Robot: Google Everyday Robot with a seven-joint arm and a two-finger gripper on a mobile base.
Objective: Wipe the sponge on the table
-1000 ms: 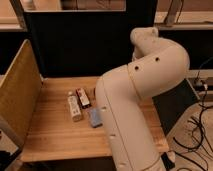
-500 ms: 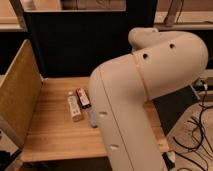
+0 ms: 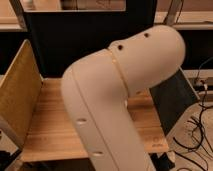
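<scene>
A: In the camera view, where is the gripper?
B: Hidden behind the arm. The robot's arm (image 3: pixel 115 100) fills the middle. The jaws stand wide.
A: And the sponge?
B: Hidden, likely behind the arm. Only bare planks of the table (image 3: pixel 50 131) show, beside an upright yellow panel (image 3: pixel 17 95).

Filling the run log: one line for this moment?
arm: blocks mid-view | gripper: hidden | sponge: hidden | table: partly visible
</scene>
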